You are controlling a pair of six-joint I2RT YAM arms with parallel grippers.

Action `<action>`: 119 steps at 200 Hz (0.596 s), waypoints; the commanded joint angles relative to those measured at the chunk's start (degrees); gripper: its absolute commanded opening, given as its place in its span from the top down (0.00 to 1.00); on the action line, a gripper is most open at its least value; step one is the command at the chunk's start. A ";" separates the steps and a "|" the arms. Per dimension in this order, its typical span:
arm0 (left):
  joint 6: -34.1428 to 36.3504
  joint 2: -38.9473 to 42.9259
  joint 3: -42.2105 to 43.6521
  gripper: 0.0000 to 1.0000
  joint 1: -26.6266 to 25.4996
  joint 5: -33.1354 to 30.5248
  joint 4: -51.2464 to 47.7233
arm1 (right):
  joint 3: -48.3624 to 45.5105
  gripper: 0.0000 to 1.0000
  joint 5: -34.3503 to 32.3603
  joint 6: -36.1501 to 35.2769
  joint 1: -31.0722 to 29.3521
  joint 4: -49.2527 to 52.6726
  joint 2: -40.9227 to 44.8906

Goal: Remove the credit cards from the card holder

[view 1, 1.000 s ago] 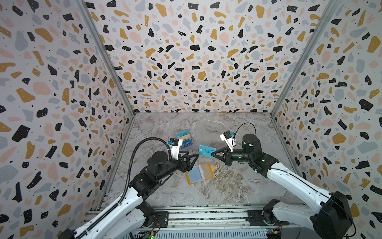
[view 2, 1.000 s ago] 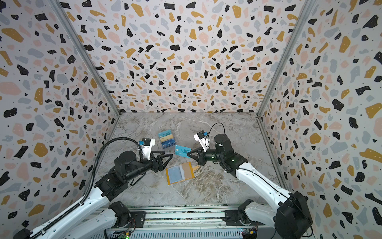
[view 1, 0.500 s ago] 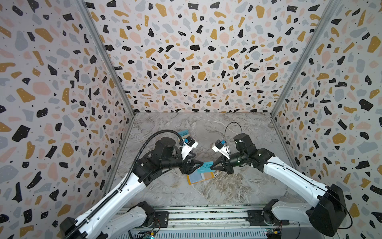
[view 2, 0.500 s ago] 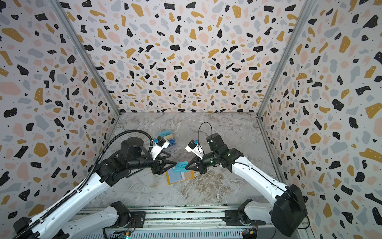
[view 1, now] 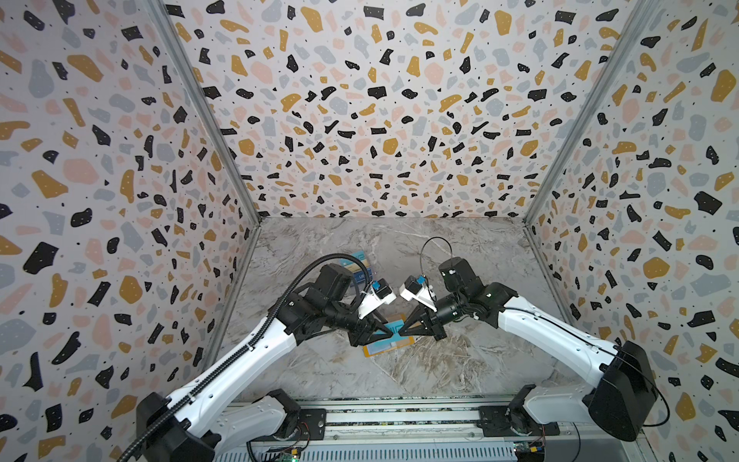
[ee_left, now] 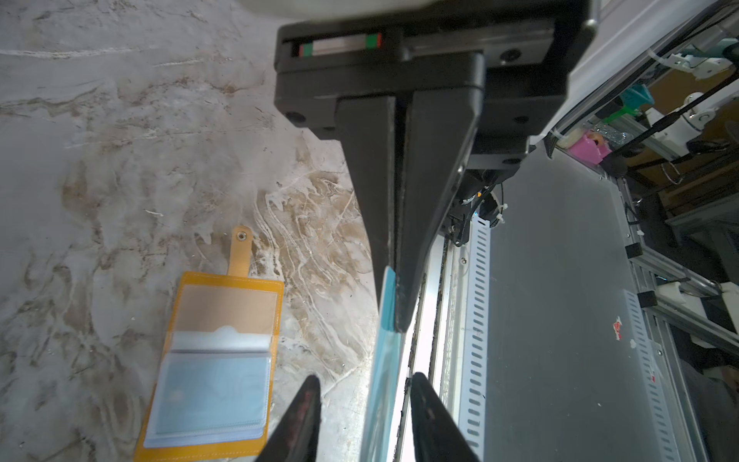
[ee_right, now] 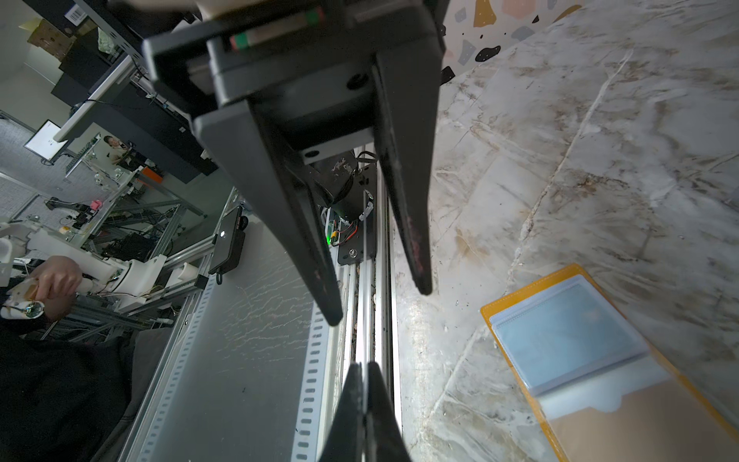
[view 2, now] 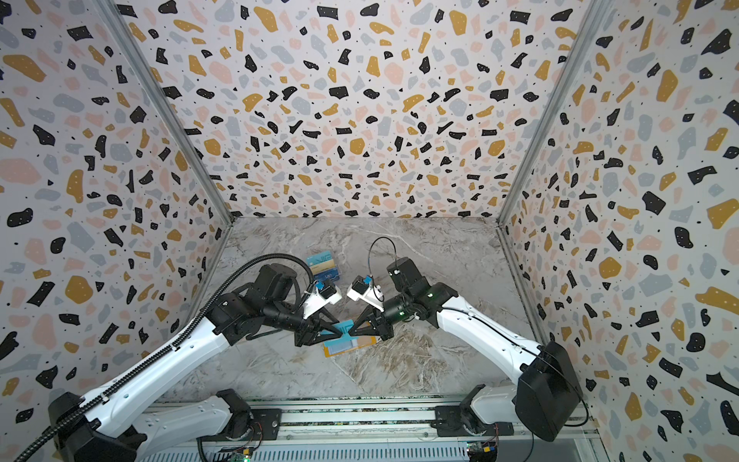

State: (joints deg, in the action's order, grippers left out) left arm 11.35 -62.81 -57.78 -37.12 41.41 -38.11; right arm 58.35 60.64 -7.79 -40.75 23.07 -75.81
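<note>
Card holder (ee_left: 224, 360) lies open and flat on the table (ee_left: 120, 140), nearest me. High above it my right pincer (ee_right: 363, 372) is clamped on the teal card (ee_left: 384, 360), held on edge. My left pincer (ee_left: 364, 378) stands apart, one finger on each side of the card, touching neither face. I should close squarely on both faces before the right lets go. Beyond the holder lie more cards (view 2: 324, 267).

Teal card (ee_left: 382, 368) partly out of view
</note>
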 commanded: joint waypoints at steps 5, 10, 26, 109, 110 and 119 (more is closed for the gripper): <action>1.30 -0.31 -2.02 0.67 0.30 1.49 -0.83 | 1.28 1.00 0.96 -0.69 -0.29 -1.35 0.32; 1.34 -0.38 -2.14 0.67 0.29 1.57 -0.86 | 1.20 1.00 0.92 -0.67 -0.30 -1.44 0.29; 1.39 -0.63 -2.32 0.69 0.30 1.59 -0.85 | 0.99 1.00 0.90 -0.47 -0.29 -1.71 0.06; -0.12 -0.83 -1.73 0.84 0.27 1.39 0.94 | -0.51 1.00 -0.48 0.67 -0.29 -3.33 0.31; -0.15 -0.87 -1.73 0.84 0.28 1.44 0.98 | -0.51 1.00 -0.50 0.67 -0.29 -3.36 0.31; -0.34 -0.83 -1.55 0.85 0.30 1.63 1.34 | -0.59 1.00 -0.68 0.63 -0.29 -3.39 0.31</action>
State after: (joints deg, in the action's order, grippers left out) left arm 11.53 -63.72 -58.02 -37.12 41.76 -38.48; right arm 58.15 60.20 -7.57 -40.80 20.49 -75.85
